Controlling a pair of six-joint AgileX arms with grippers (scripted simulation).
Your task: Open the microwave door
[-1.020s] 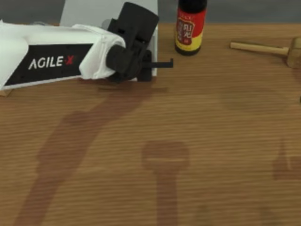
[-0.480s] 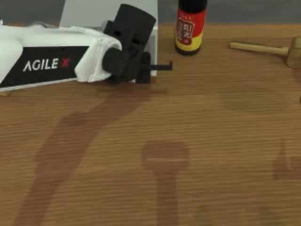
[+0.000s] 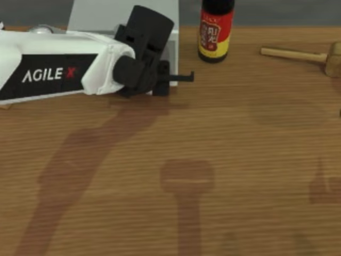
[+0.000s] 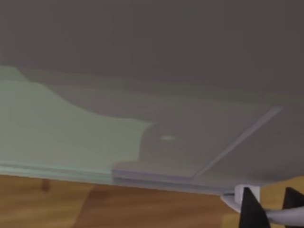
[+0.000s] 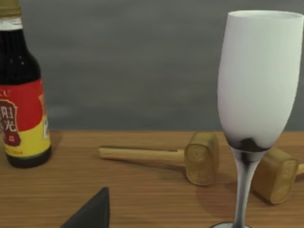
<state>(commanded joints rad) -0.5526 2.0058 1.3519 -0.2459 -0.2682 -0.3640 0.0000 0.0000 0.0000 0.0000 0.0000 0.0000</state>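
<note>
While the left gripper [image 3: 166,80] sits at the microwave [image 3: 106,13] front, eleven o'clock on the table, fingers apparently closed about the microwave door [image 4: 156,142] handle, slippage could occur if the pull runs off-arc

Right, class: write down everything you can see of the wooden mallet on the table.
The wooden mallet looks like pale, light-brown wood all over: a thin round handle joined to a short, barrel-shaped head. It lies flat on the table near the far right edge, handle pointing toward the soy sauce bottle but apart from it. Nothing grips it. In the right wrist view, a second similar head lies behind the wine glass.
</note>
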